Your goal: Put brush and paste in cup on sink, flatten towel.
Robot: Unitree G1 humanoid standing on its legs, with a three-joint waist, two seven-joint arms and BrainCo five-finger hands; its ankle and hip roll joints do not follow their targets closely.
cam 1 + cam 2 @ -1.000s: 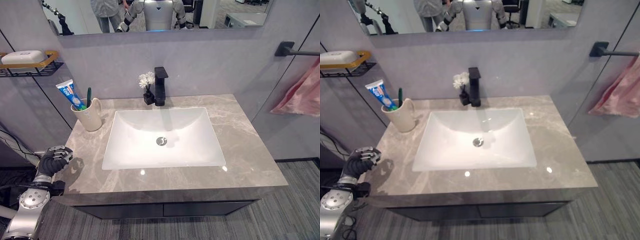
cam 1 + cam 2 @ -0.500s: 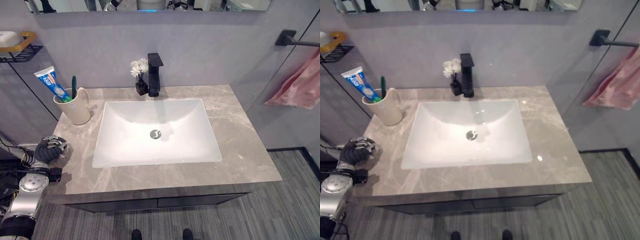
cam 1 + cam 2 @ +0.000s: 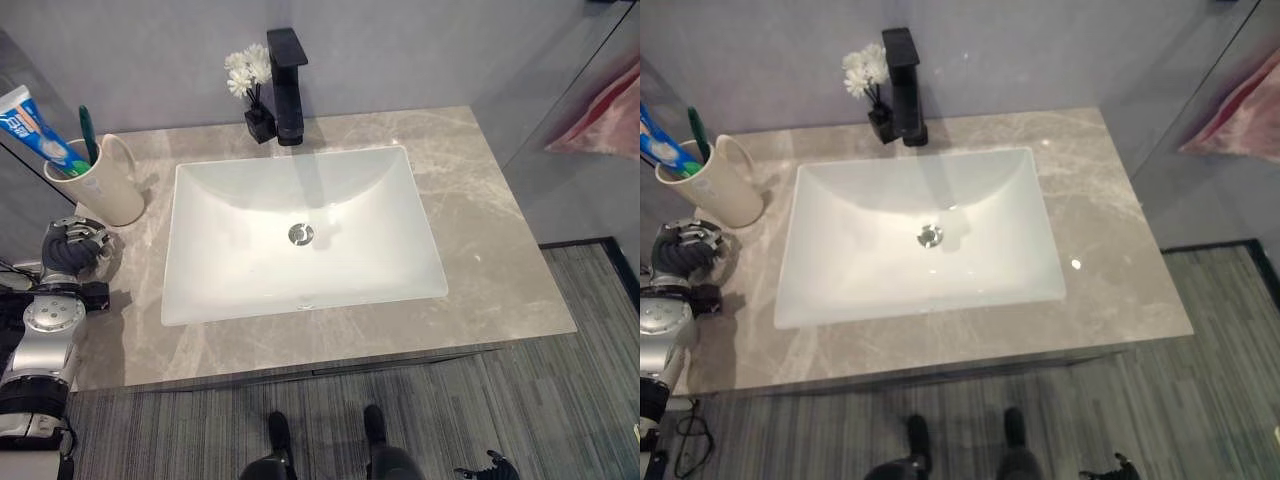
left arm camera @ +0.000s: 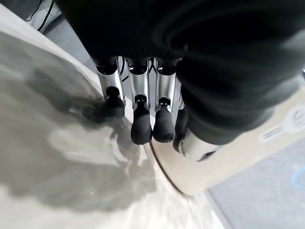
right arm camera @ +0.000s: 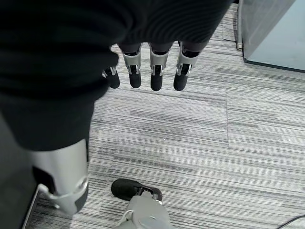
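From the left eye view we see the cup point(image 3: 96, 182) at the far left of the counter point(image 3: 500, 250), left of the white sink point(image 3: 300, 235). Toothpaste point(image 3: 35, 125) and green toothbrush point(image 3: 87, 121) both stand in it, tilted. Our left hand point(image 3: 70, 250) sits on the counter just near of the cup, fingers curled, nothing in them. Black faucet point(image 3: 285, 70) at the far side of the sink, small white flowers point(image 3: 245, 70) just left of it. Pink towel point(image 3: 600, 115) hangs at the far right, bunched; we can't tell its full lay as the picture's edge cuts it.

Right eye view: same layout, cup point(image 3: 725, 180) and left hand point(image 3: 685, 250) near each other, contact unclear.

Left wrist view: fingertips point(image 4: 141, 129) bent down over the counter, cup wall point(image 4: 228, 162) right beside them, empty grip.

Right wrist view: our right hand point(image 5: 143, 71) hangs over the grey striped floor point(image 5: 200, 143), fingers straight and slack, holding nothing.
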